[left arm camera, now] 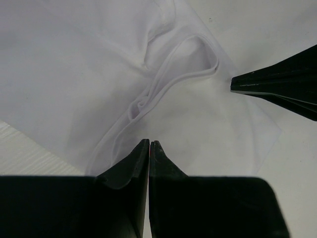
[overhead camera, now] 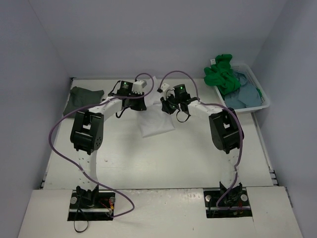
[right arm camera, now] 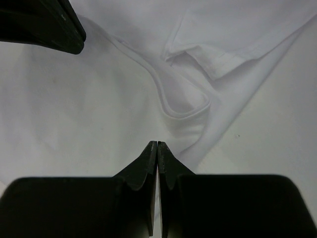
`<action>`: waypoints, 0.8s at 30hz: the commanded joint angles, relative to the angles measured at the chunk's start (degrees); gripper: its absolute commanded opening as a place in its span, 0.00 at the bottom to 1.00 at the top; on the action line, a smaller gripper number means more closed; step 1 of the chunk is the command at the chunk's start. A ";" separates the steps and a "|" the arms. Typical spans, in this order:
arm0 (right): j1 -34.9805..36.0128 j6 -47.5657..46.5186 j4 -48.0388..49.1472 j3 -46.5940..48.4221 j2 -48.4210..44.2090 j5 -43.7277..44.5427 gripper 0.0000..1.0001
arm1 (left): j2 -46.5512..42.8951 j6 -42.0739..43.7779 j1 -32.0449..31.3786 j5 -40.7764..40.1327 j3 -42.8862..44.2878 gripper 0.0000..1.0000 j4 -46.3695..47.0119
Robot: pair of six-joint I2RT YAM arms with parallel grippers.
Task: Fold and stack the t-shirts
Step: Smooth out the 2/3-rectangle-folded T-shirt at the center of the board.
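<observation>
A rumpled white cloth t-shirt (overhead camera: 157, 125) is being hovered over on the pale table (overhead camera: 148, 161) by the black left gripper (left arm camera: 149, 145) and black right gripper (right arm camera: 157, 145), both being held closed, empty.

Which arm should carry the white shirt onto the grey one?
Probably the left: the dark grey shirt lies on its side of the table, and the left pincer hovers shut over the white shirt.
</observation>
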 commanded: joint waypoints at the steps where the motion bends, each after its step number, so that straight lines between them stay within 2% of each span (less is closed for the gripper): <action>1: -0.50 1.67 1.20 3.02 0.84 -3.43 0.00 | -0.79 1.87 0.03 -1.87 1.73 0.00 0.49; 17: -0.93 0.36 0.59 -0.85 0.49 -3.17 0.00 | 1.93 4.25 0.11 -3.98 0.85 0.00 0.75; 24: -1.11 1.41 -7.48 4.94 3.83 0.95 0.00 | 4.57 3.46 0.03 -3.63 4.27 0.00 -0.30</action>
